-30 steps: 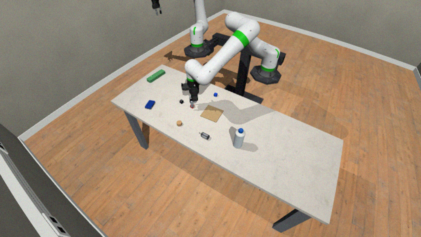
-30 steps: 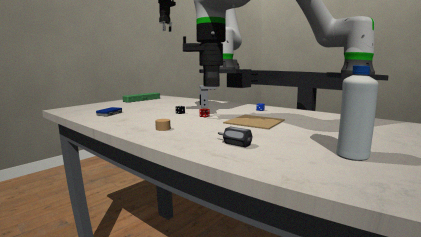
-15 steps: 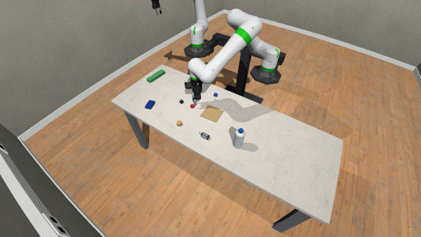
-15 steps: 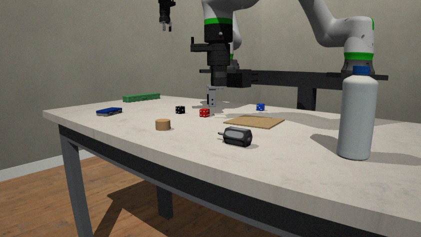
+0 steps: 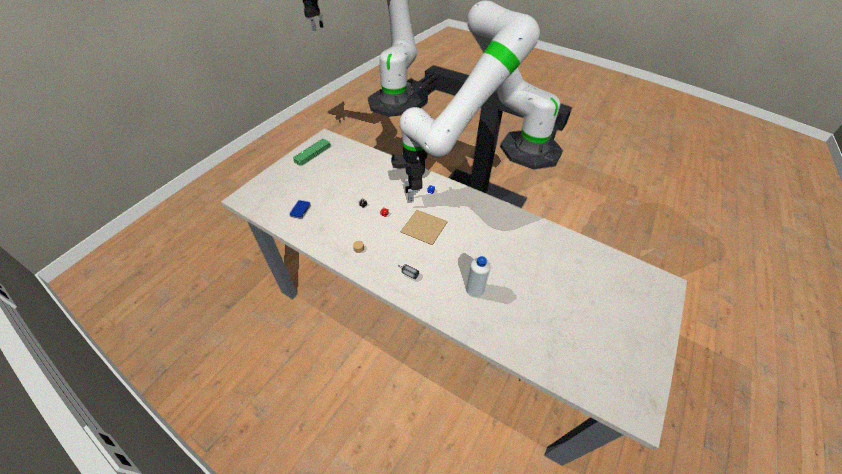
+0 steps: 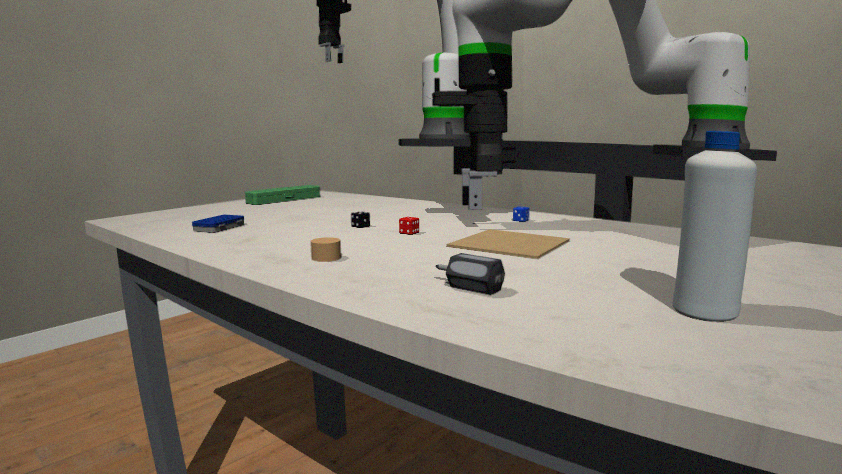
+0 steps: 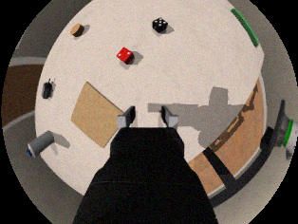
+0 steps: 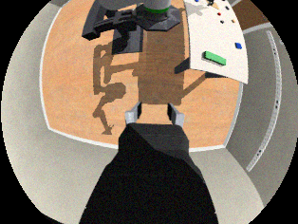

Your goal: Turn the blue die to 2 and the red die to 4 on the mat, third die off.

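The blue die (image 5: pixel 431 189) (image 6: pixel 520 213) sits on the table behind the mat (image 5: pixel 424 227) (image 6: pixel 507 243) (image 7: pixel 97 114); its top number is unreadable, and it is hidden in the left wrist view. The red die (image 5: pixel 384 211) (image 6: pixel 408 225) (image 7: pixel 125 55) sits flat off the mat; its top seems to show two pips. The black die (image 5: pixel 362 203) (image 6: pixel 360 219) (image 7: pixel 159 25) is off the mat, beyond the red one. My left gripper (image 5: pixel 410 197) (image 6: pixel 470 204) (image 7: pixel 148 111) is open and empty above the table, between the red and blue dice. My right gripper (image 5: pixel 317 24) (image 6: pixel 334 57) (image 8: pixel 154 107) is open and empty, high beyond the table.
A white bottle (image 5: pixel 477 279) (image 6: pixel 714 235) stands right of the mat. A dark motor-like part (image 5: pixel 410 271) (image 6: pixel 474 273) and a wooden cylinder (image 5: pixel 358 246) (image 6: pixel 325 249) lie toward the front. A blue box (image 5: pixel 299 209) (image 6: pixel 218 223) and a green case (image 5: pixel 312 151) (image 6: pixel 282 194) are at the left.
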{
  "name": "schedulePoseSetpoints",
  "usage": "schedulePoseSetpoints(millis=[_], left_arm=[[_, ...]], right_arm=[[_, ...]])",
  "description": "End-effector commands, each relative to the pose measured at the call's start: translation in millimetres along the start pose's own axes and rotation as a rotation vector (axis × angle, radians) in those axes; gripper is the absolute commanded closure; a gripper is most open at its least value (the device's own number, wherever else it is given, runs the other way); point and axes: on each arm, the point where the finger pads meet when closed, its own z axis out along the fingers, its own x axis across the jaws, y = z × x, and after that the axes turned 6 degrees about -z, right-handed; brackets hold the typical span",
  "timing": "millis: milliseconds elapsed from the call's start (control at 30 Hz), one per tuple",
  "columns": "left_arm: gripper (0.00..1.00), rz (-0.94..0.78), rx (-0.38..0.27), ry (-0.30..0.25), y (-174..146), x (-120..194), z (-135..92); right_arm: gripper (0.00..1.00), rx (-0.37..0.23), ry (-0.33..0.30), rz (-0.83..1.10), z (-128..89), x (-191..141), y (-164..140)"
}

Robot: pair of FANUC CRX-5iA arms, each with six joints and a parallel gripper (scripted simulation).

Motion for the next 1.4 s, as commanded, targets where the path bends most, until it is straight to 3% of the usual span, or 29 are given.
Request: schedulePoseSetpoints(millis=[0,233,467,1367], left_arm=[[0.0,0.0,0.011,0.001,22,7,-2],[0.0,0.0,0.011,0.001,76,24,-2],[0.0,0.0,0.011,0.001,103,33,-2],[0.0,0.0,0.011,0.001,107,34,-2]], right_arm=[[0.0,-0.002,0.0,0.0,-1,0,0],[0.0,-0.002,0.0,0.0,-1,0,0],[0.0,-0.002,0.0,0.0,-1,0,0],[0.0,-0.002,0.0,0.0,-1,0,0]])
